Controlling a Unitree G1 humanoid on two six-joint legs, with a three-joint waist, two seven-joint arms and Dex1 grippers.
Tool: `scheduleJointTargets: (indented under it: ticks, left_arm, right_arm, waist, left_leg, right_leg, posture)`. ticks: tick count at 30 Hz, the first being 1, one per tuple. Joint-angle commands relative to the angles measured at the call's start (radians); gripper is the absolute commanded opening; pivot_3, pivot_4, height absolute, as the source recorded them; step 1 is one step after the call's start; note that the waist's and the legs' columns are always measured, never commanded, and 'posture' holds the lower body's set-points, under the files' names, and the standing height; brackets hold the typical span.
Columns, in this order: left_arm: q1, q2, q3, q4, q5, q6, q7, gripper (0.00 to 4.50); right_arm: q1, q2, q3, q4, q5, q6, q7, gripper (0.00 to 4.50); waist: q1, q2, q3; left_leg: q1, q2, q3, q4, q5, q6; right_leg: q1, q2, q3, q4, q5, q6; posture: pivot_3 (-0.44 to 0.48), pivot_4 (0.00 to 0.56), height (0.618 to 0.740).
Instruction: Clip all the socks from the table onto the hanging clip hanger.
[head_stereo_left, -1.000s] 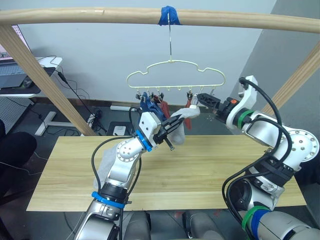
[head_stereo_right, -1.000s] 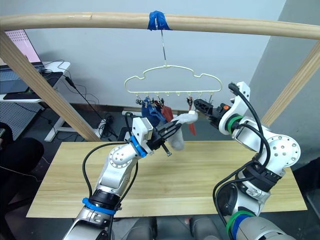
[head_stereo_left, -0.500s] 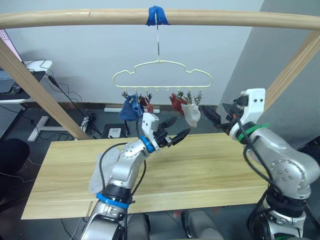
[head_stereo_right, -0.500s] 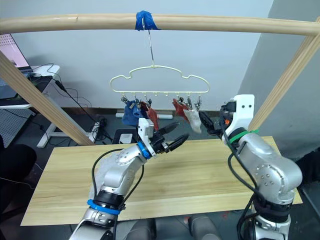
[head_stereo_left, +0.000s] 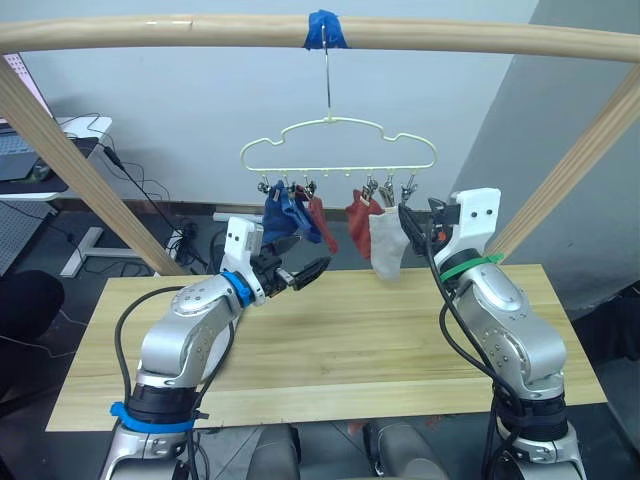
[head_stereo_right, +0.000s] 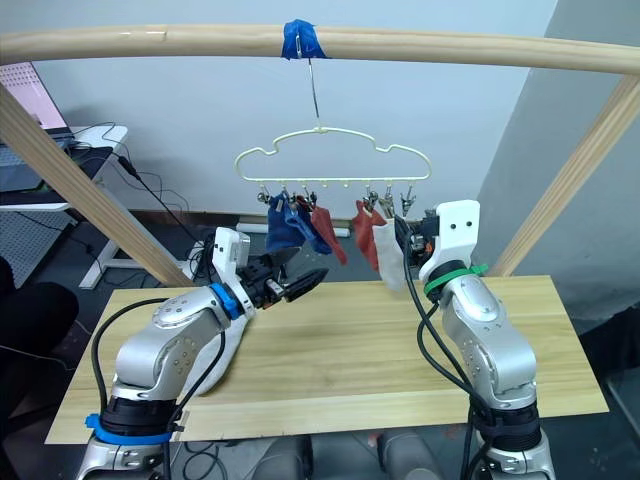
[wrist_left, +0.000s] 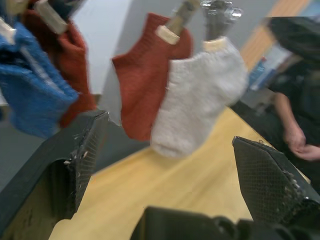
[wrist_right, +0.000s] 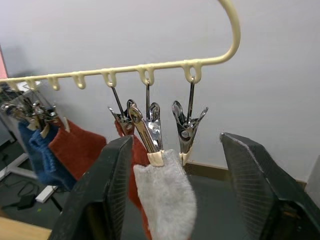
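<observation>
Your right claw (wrist_right: 172, 210) stands part open and empty just below the clip hanger (head_stereo_left: 338, 145), with the freshly hung grey sock (head_stereo_left: 385, 247) dangling from its clip right between the fingers; your left claw (head_stereo_left: 298, 273) is wide and empty too, hovering beneath the hanger's blue socks (head_stereo_left: 283, 215). One last grey sock (head_stereo_left: 212, 345) lies on the counter (head_stereo_left: 380, 340), tucked under your left forearm, well below the hanger. It looks soft, light and floppy, so pinch it at the cuff to keep an edge free for that spare clip (wrist_right: 186, 127).
</observation>
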Motion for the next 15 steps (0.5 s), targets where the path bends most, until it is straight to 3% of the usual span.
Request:
scheduleJointTargets:
  ticks: [1,8,15]
  left_arm:
    - [0.012,0.007,0.027,-0.091,-0.083,-0.007,-0.063,4.50]
    - [0.014,-0.004,0.038,-0.156,-0.209,0.030,-0.096,4.50]
    - [0.011,0.008,0.020,-0.165,-0.177,-0.010,-0.102,4.50]
  right_arm:
    - [-0.030,0.013,0.014,0.022,-0.067,-0.079,-0.017,3.00]
    - [-0.067,0.043,0.004,0.109,-0.143,-0.136,-0.046,3.00]
    - [-0.101,0.063,-0.005,0.171,-0.194,-0.159,-0.066,3.00]
  waist:
    - [0.009,0.000,0.001]
    - [0.023,-0.001,0.005]
    - [0.027,-0.001,0.006]
  left_leg:
    - [0.000,0.000,0.000,0.000,0.000,0.000]
    - [0.000,0.000,0.000,0.000,0.000,0.000]
    - [0.000,0.000,0.000,0.000,0.000,0.000]
  right_leg:
    - [0.000,0.000,0.000,0.000,0.000,0.000]
    - [0.000,-0.001,0.000,0.000,0.000,0.000]
    - [0.000,-0.001,0.000,0.000,0.001,-0.001]
  posture:
    - [-0.024,0.195,0.740]
    - [-0.014,0.197,0.740]
    - [-0.009,0.196,0.740]
